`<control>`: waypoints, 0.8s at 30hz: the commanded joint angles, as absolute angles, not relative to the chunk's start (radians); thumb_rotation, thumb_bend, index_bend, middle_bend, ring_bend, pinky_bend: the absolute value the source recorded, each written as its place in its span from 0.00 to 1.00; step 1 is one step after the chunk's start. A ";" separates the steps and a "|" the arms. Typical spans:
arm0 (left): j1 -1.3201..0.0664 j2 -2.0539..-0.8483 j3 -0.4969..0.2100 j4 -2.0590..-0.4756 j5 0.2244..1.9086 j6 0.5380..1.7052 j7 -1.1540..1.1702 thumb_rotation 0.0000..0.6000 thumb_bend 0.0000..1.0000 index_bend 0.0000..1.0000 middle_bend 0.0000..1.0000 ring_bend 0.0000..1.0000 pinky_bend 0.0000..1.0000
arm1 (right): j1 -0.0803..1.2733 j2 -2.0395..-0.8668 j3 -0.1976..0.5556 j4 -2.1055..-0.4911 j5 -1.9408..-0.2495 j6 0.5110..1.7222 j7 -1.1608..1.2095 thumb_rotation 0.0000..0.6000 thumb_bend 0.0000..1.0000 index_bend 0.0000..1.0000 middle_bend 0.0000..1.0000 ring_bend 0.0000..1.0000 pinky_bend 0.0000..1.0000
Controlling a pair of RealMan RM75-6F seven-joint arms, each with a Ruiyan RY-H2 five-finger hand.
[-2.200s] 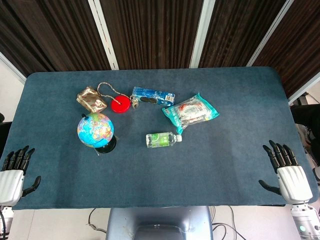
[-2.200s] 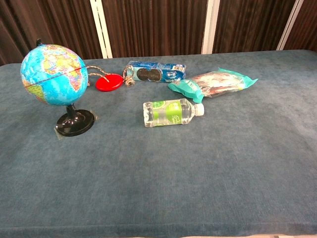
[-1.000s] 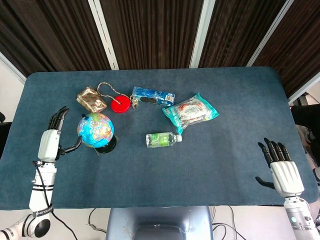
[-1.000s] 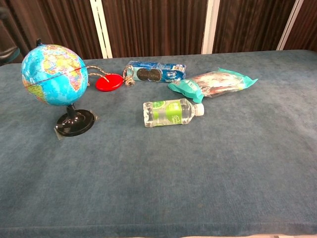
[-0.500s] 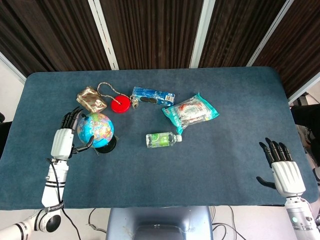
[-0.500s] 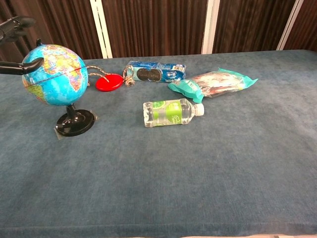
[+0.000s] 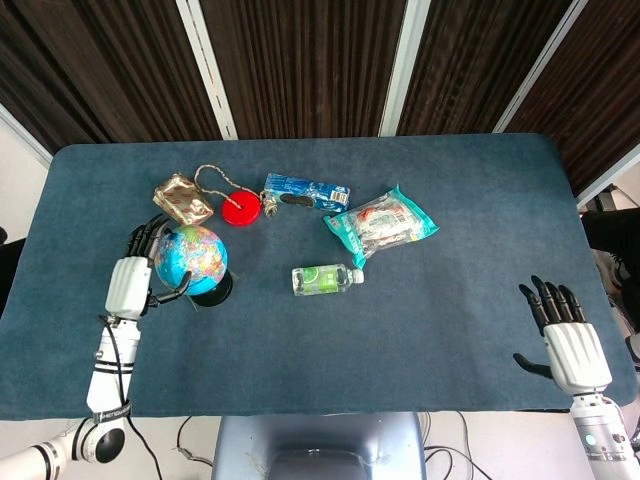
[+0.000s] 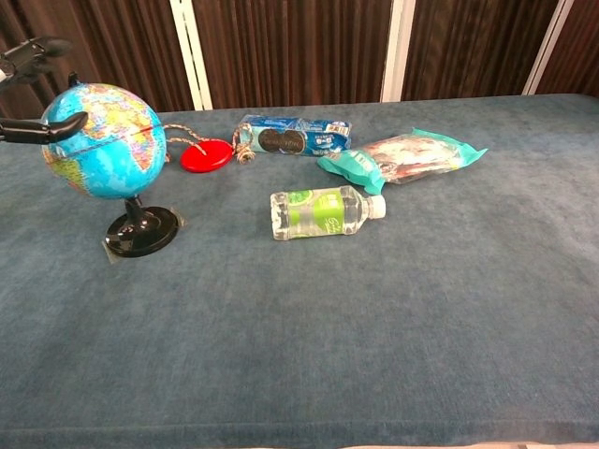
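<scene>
Both spread: left hand (image 7: 130, 283) cups globe (image 7: 191, 259), right hand (image 7: 572, 347) hovers.

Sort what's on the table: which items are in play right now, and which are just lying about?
In play: globe, with the left hand cupped against it.

Lying about: bottle, cookie pack, teal snack bag, red disc on a cord, gold pouch. Right hand idle, open.

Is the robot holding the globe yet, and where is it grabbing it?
Not clearly. The left hand has fingers around the globe ball's side, touching it; a firm grip cannot be told. The right hand holds nothing.
</scene>
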State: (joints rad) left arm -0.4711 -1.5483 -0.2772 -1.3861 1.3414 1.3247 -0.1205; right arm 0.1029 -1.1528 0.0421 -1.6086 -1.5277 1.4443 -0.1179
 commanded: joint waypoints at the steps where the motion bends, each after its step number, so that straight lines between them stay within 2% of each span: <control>1: -0.469 -1.547 -0.278 -1.387 1.336 1.325 -0.121 0.80 0.33 0.00 0.00 0.00 0.03 | 0.103 -1.152 0.041 -1.609 -1.528 1.444 -0.118 1.00 0.15 0.00 0.00 0.00 0.00; 24: -0.447 -1.529 -0.269 -1.362 1.300 1.320 -0.149 0.81 0.33 0.00 0.00 0.00 0.03 | 0.100 -1.152 0.039 -1.612 -1.529 1.449 -0.123 1.00 0.15 0.00 0.00 0.00 0.00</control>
